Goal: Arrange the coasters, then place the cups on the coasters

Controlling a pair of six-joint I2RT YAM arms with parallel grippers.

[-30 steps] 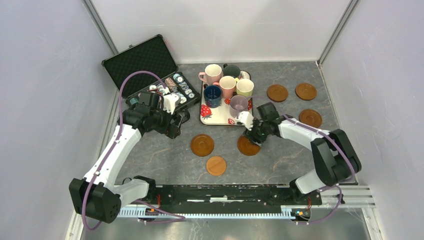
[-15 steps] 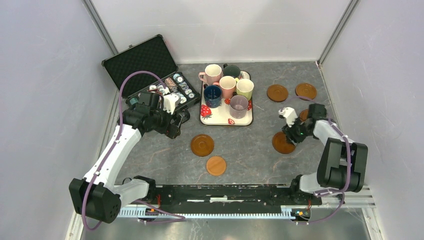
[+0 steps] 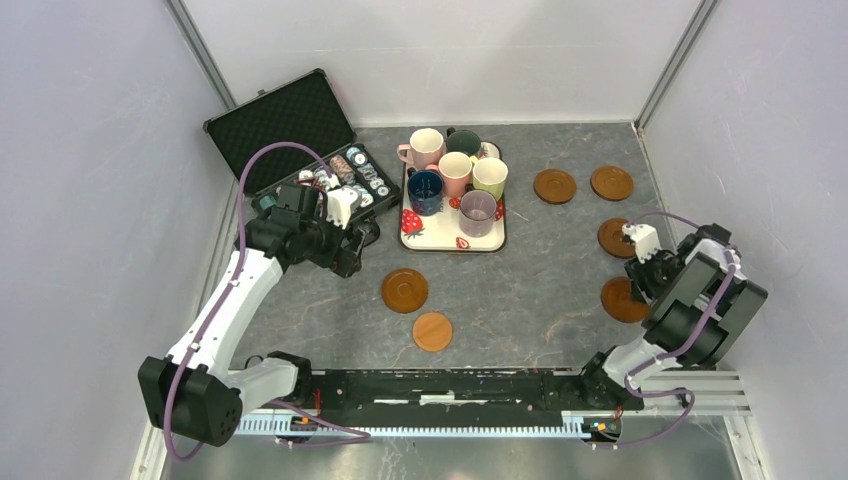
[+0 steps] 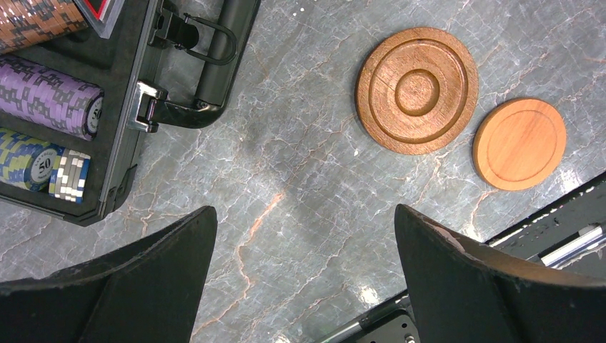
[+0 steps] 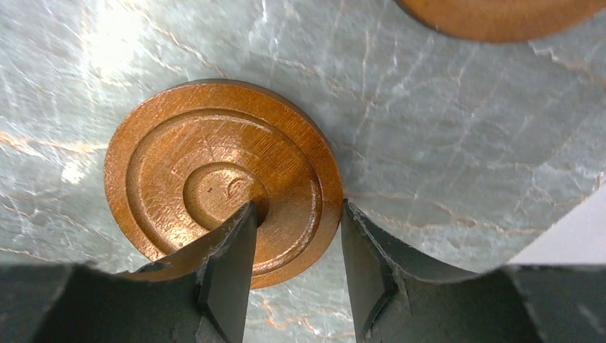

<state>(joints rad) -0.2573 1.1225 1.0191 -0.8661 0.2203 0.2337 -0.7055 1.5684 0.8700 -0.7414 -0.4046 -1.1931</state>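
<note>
- One grey marbled table carries everything.
- One black foam-lined poker-chip case lies open at back left. The left wrist view shows its chip stacks and latch.
- One cream strawberry-print tray holds all six handled ceramic mugs; none is on a coaster yet.
- Left gripper: fingers wide apart, nothing between them.
- Right gripper: fingers pinch the rim of one round brown wooden coaster at far right, one pad on top, one outside. The top view hides this grip behind the arm.
- Risk: the thin edge grip could slip, or the disc could land overlapping the neighbour coaster.
- The other coasters: two more at back right, one just behind the held one, two near centre.
</note>
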